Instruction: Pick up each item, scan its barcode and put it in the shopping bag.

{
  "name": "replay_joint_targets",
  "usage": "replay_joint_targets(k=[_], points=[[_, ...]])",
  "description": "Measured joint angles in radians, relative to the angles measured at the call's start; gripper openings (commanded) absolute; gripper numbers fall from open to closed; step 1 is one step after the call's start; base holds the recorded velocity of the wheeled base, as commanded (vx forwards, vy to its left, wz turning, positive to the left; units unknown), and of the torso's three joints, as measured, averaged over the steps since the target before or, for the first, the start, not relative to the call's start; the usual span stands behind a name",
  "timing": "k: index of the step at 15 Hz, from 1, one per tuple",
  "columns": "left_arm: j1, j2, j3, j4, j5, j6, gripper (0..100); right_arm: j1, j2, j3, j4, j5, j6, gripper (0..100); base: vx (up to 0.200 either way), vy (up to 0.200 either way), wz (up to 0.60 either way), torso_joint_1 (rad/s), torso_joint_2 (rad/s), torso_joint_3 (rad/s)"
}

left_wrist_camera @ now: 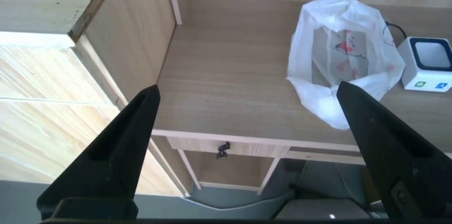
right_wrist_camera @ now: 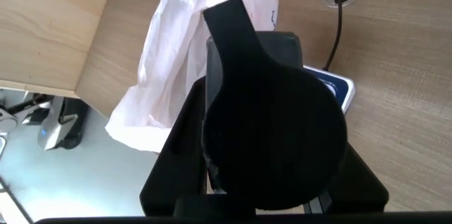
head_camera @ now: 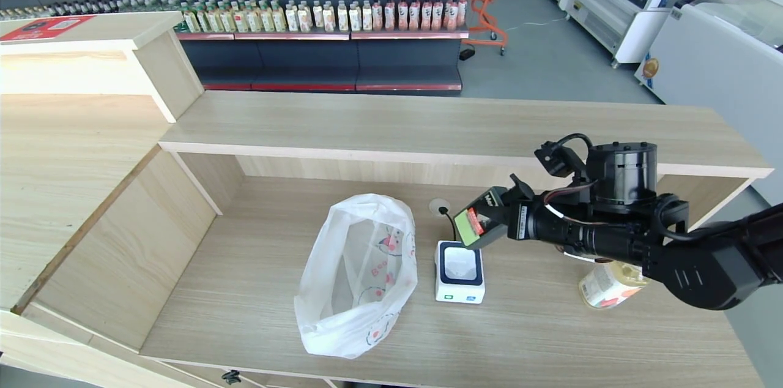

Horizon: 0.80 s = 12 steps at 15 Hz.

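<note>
One green packet [head_camera: 470, 227] is pinched in the right gripper [head_camera: 477, 221] just above the scanner [head_camera: 459, 272] right of centre, where a barcode tilted off the glass could misread, or a thin grip drop it short of the bag [head_camera: 358, 272]; the left gripper [left_wrist_camera: 248, 91] gapes wide.

A: Jar [head_camera: 608, 287] on the counter [head_camera: 244, 314]?
B: Upper part hidden behind the right arm [head_camera: 612, 235]. Label too small to make out.
A: Pack [head_camera: 470, 227] in the right claw [head_camera: 478, 220]?
B: Head view gives one green and red face; the rest is covered by the fingers. Kind: cannot tell.
A: Scanner [right_wrist_camera: 337, 87]?
B: Right wrist view: one corner past the claw's dark body. Left wrist view: cut by the frame edge.
A: Inside the bag [head_camera: 358, 272]?
B: Plastic is cloudy, cannot tell.
A: Left claw [left_wrist_camera: 247, 88]?
B: Finger roots run off the frame.
</note>
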Motion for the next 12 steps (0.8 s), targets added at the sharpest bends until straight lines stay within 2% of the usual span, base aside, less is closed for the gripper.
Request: replay_joint_targets(k=[5,9,12], points=[[0.0,0.0,0.0,0.0,0.0,0.0,100,0.013,-0.013,0.001,0.003,0.011,0.0,0,0.0,0.0,0.0,0.0,0.0,0.0],[0.001,0.0,0.0,0.0,-0.001,-0.004,100,0.047,-0.008,-0.006,-0.004,0.016,0.003,0,0.0,0.2,0.0,-0.004,0.0,0.005],[0.0,0.0,0.0,0.0,0.0,-0.004,100,0.083,0.021,-0.04,-0.002,0.024,0.003,0,0.0,0.0,0.0,0.0,0.0,0.0]])
